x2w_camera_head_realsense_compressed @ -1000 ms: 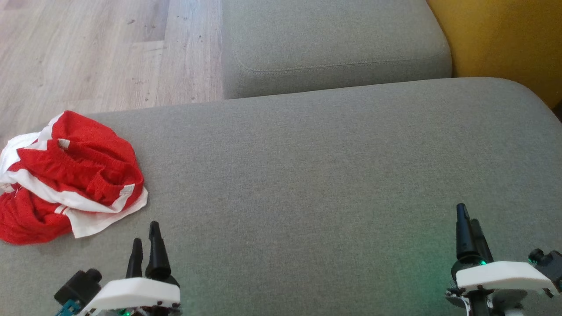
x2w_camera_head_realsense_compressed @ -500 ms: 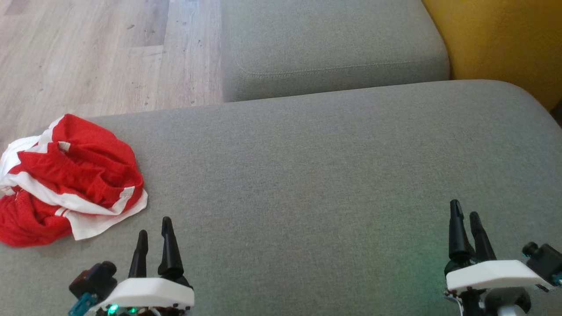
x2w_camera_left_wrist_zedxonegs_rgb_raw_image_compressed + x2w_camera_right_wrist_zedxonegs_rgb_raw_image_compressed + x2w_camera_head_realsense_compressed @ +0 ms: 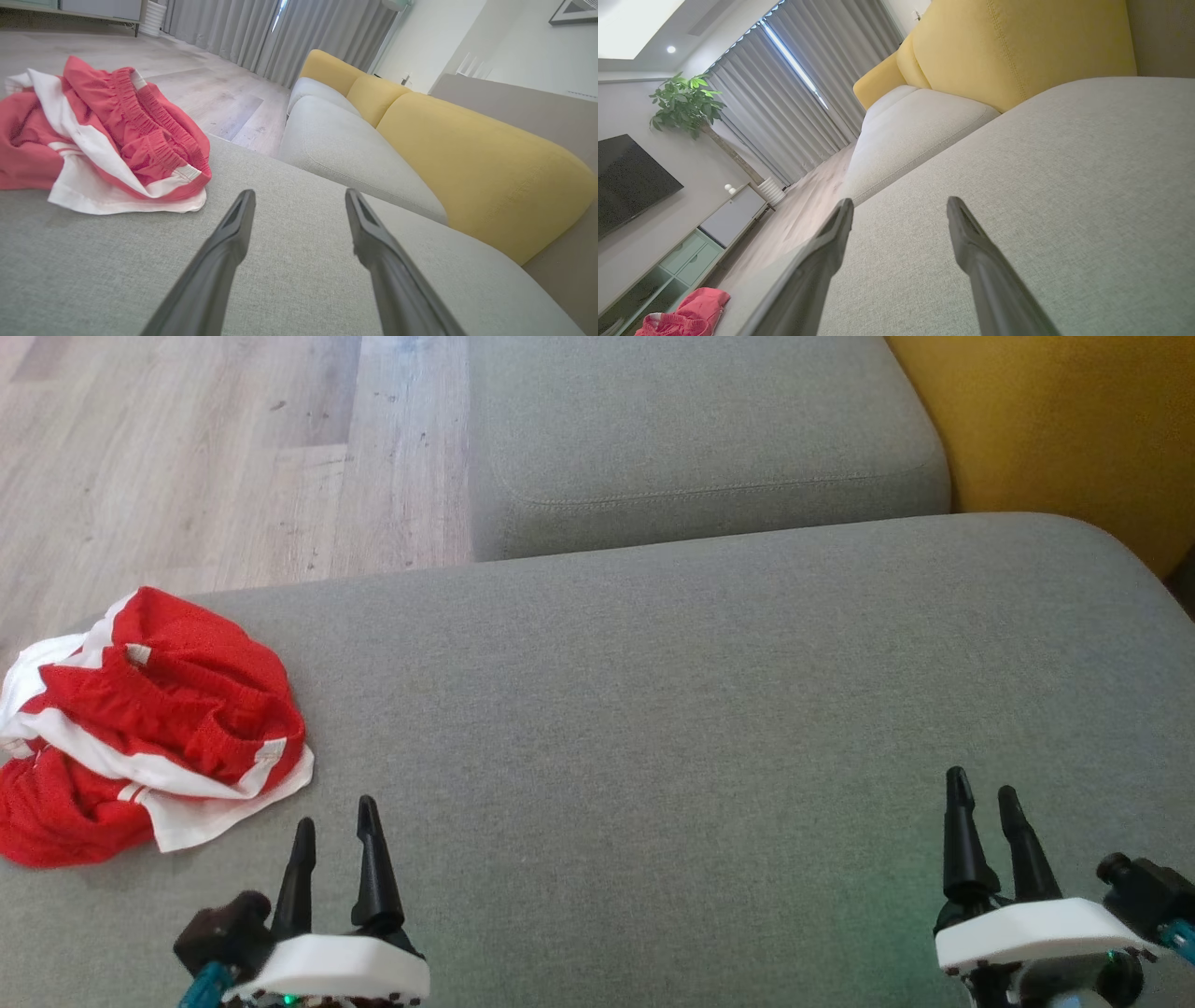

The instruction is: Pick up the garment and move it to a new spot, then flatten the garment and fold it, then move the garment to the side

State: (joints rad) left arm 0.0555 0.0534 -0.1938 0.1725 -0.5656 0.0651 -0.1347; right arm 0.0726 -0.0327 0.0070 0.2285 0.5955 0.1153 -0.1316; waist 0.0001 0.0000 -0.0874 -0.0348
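A home living room: sofa [image 3: 653, 709], television [image 3: 626, 182], curtains [image 3: 784, 102].

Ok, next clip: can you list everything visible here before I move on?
seat cushions: three, grey, in a row
garment: one, red and white, crumpled on the nearest seat's left end
back cushions: three, yellow, behind the seats
floor: pale wood, beyond the seats
curtains: grey, far wall
plant: one, green, beside the curtains
TV: one, black, on the wall
cabinet: one, pale, below the TV
left gripper: dark fingers, open, near the garment
right gripper: dark fingers, open, over bare cushion
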